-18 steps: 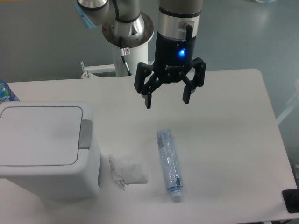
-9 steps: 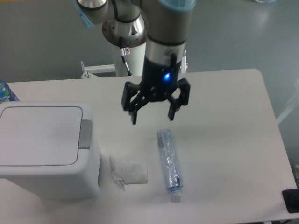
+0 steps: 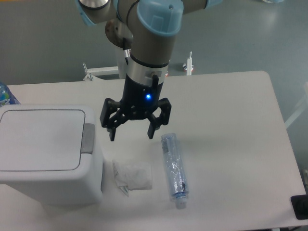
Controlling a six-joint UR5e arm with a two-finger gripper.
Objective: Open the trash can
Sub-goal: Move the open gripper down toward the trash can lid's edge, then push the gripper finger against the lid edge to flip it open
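A: Trash can — where did you have it at this moment?

B: You had it at the near left corner of the white surface, the largest thing in view. Its flat rectangular lid lay shut, and the grey push-button tab sat on the lid's right edge, facing the middle of the surface.

A: And the hand?

B: Your hand hung above the surface just to the right of the tab, apart from it. Its two black fingers were spread wide with nothing between them, pointing down. A blue light glowed on the black body above the fingers.

A: Was it touching the bin?

B: No. You could see a gap between the left finger and the tab. Whether the fingertips were level with the lid or higher, the view did not settle.

A: What else lay around?

B: A crumpled white tissue lay on the surface just beside the bin's right wall. To its right lay a clear plastic bottle on its side, flattened, its cap toward the near edge. The hand's right finger was near the bottle's far end. At the far left edge you could see part of another bottle with a blue label, behind the bin. A dark object cut the frame at the near right corner; what it was, you could not tell.
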